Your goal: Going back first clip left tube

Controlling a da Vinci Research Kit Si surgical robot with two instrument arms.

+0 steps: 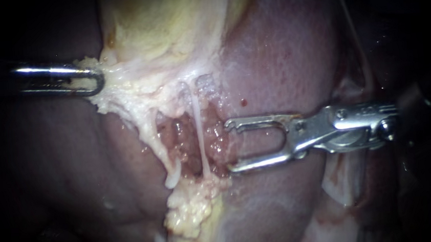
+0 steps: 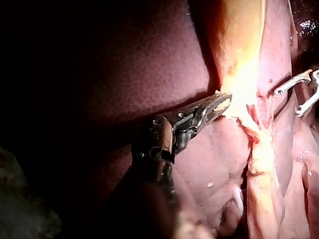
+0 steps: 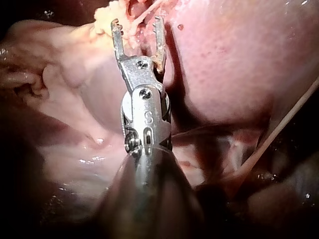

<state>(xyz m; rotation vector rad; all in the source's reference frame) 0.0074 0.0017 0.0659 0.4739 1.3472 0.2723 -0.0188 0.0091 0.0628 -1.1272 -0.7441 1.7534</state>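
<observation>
- Pink liver [image 1: 282,54] lies open beneath the right instrument [image 1: 230,146], its spread jaws gripping nothing.
- Near them, clipped, hangs the left tube [image 1: 171,176].
- Opposite, the left instrument [image 1: 89,79] clamps the fatty tissue [image 1: 120,87] edge.

Left tube [image 1: 171,173], pale cream strand, with a white clip on its lower end, slanting down the raw bed, ahead of the right instrument's [image 1: 230,146] spread jaws, beyond a thinner white tube [image 1: 199,137].

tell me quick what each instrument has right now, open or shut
Left instrument: shut on the pale fatty tissue.
Right instrument: open, holding nothing.
</observation>
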